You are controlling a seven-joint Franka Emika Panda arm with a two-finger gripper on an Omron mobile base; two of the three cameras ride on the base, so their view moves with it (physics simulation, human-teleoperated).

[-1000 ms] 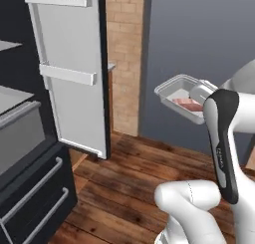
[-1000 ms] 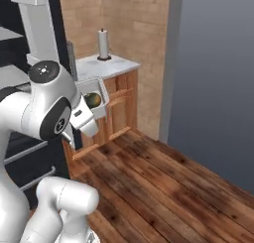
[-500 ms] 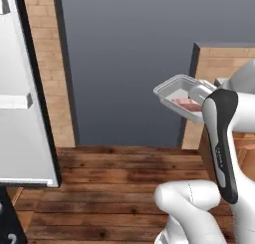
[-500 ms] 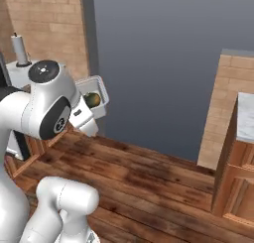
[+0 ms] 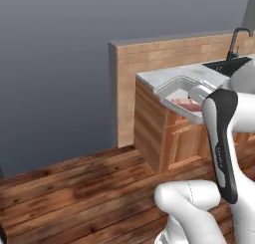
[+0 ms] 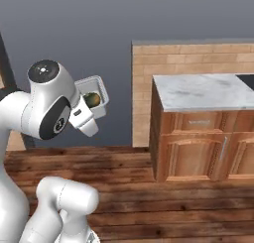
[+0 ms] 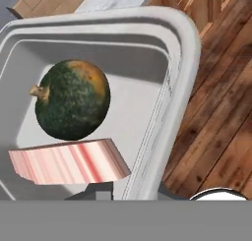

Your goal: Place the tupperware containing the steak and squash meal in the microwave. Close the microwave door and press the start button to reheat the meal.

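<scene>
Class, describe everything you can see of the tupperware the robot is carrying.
The tupperware is a shallow, pale, translucent plastic tub with rounded corners and a flared rim. It is held off the floor at the arm's end, the gripper pinching its rim. Inside lie a dark green squash with an orange patch and a pink, streaked steak beside it.

Dark-green squash (image 7: 72,100), pink-striped steak (image 7: 69,161)

I see the tupperware (image 5: 175,92) held up at my arm's (image 5: 223,138) end, pinkish steak (image 5: 191,106) inside. Behind it stands a wooden cabinet (image 5: 167,138) with a pale worktop (image 5: 152,77), a dark faucet (image 5: 234,41) at its far end, above a plank floor (image 5: 74,188).
</scene>
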